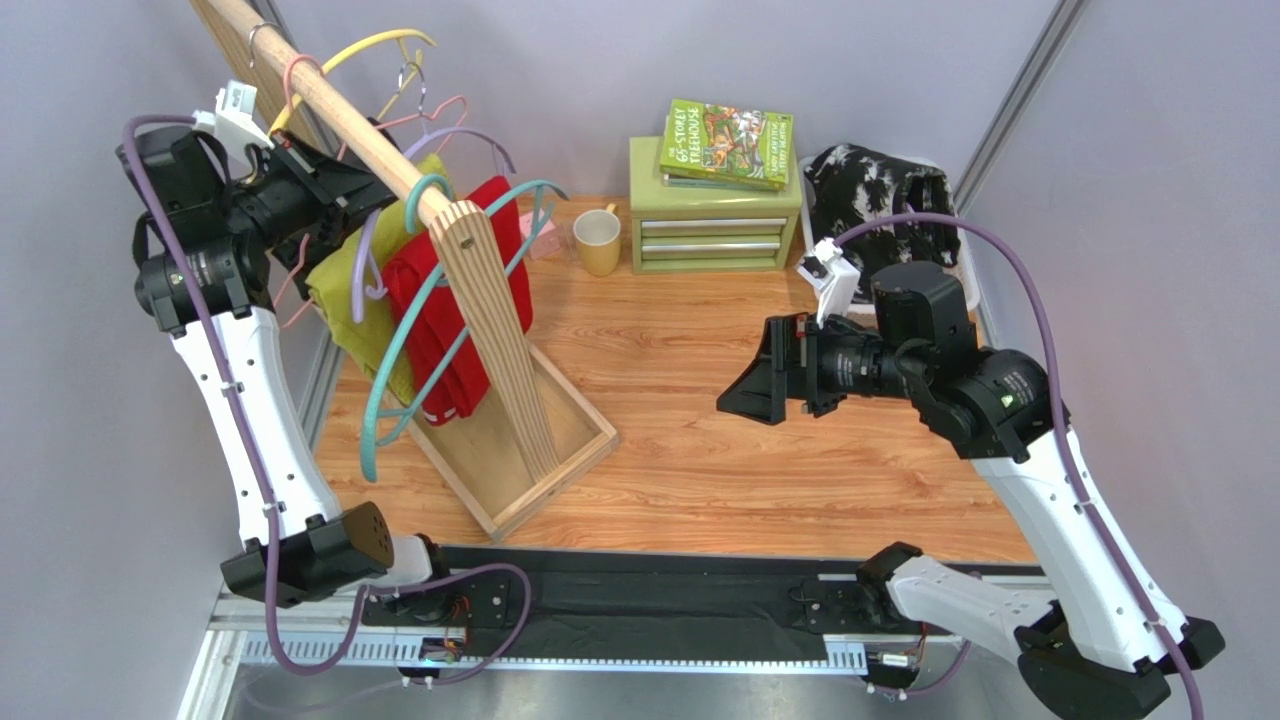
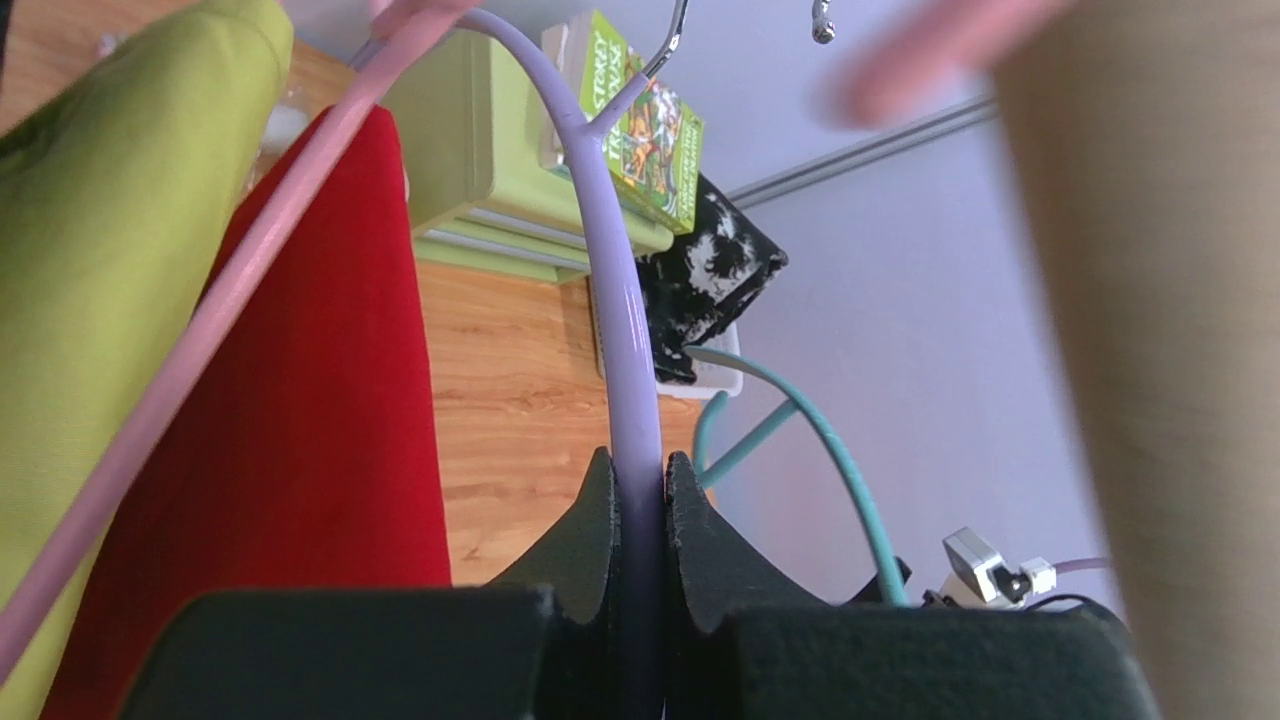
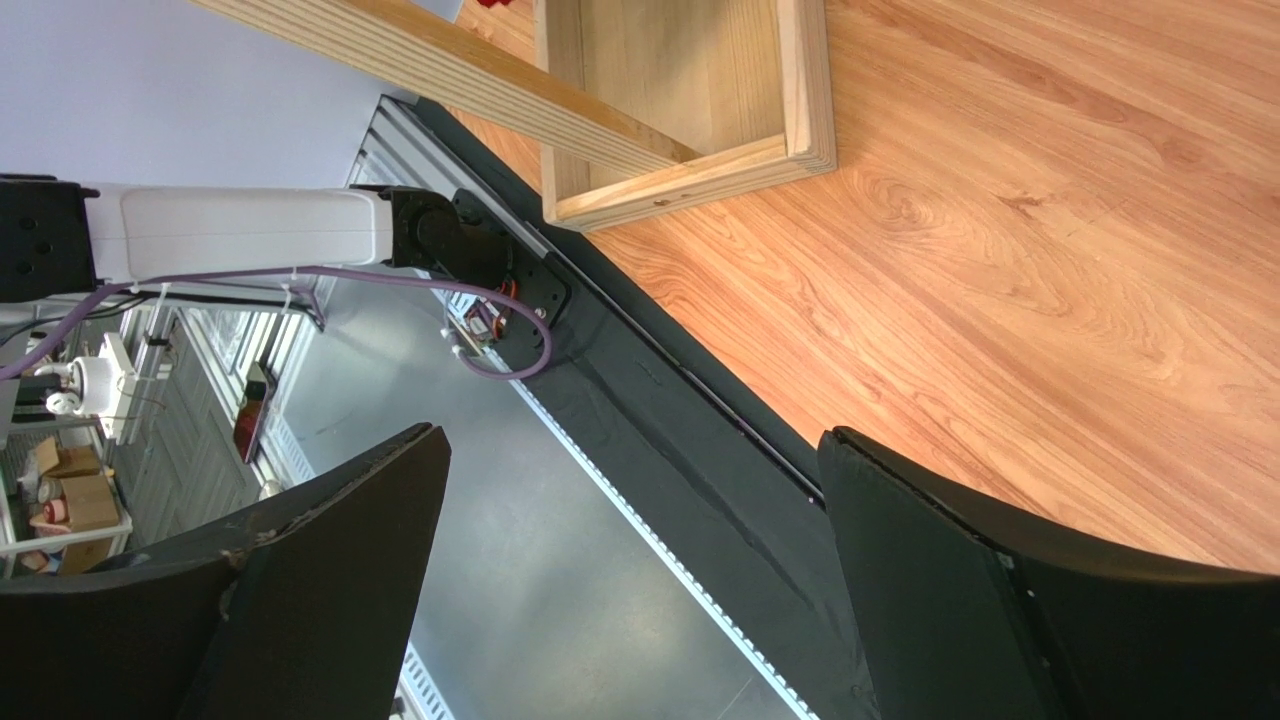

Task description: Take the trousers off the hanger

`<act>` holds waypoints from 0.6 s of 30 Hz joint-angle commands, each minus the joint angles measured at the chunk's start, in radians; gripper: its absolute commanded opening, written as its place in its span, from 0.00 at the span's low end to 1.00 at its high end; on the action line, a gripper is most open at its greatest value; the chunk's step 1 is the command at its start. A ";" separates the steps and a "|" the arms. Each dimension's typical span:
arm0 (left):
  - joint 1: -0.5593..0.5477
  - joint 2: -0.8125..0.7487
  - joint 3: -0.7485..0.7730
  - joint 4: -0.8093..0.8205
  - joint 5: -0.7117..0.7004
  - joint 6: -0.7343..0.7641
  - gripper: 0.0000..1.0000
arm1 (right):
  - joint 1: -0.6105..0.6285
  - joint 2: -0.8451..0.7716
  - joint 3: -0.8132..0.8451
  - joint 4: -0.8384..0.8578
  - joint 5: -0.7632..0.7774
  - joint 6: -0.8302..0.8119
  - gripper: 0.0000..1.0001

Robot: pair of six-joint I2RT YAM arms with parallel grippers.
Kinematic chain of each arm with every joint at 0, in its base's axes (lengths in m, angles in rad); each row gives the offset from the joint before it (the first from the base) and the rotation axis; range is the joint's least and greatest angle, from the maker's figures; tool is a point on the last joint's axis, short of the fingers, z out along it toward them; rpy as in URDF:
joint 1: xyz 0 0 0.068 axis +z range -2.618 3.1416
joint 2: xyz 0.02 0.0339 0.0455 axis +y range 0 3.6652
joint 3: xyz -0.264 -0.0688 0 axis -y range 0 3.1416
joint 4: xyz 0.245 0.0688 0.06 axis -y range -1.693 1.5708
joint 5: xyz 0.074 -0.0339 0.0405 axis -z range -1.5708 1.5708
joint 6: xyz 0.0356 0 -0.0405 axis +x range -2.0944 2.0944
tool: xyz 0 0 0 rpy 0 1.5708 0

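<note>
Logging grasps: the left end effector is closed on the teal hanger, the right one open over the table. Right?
No. The left wrist view shows the left end effector closed on the lavender hanger, not the teal hanger. The right end effector is open over the table.

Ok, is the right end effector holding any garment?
No, the right end effector is open, its jaws wide apart with nothing between them.

One wooden rack [image 1: 511, 360], four hangers (yellow [image 1: 368, 50], pink [image 1: 446, 108], lilac [image 1: 362, 252], teal [image 1: 425, 186]), three garments, being red trousers [image 1: 451, 323], an olive-green cloth [image 1: 349, 293] and black-and-white trousers [image 1: 872, 183], one mug [image 1: 597, 240], one drawer unit [image 1: 709, 225], and on it what look like two stacked books [image 1: 729, 143].
</note>
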 commanded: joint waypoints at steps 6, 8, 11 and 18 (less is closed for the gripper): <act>-0.082 -0.096 -0.146 0.293 0.051 -0.113 0.00 | 0.003 0.028 0.052 0.008 0.018 -0.008 1.00; -0.099 -0.108 -0.172 0.296 0.045 -0.112 0.00 | 0.003 0.038 0.053 0.018 0.015 0.001 1.00; -0.114 -0.123 -0.211 0.303 0.051 -0.122 0.00 | -0.008 0.060 0.046 0.051 0.009 0.023 1.00; -0.125 -0.177 -0.340 0.495 0.106 -0.297 0.00 | -0.052 0.110 0.001 0.179 -0.025 0.071 1.00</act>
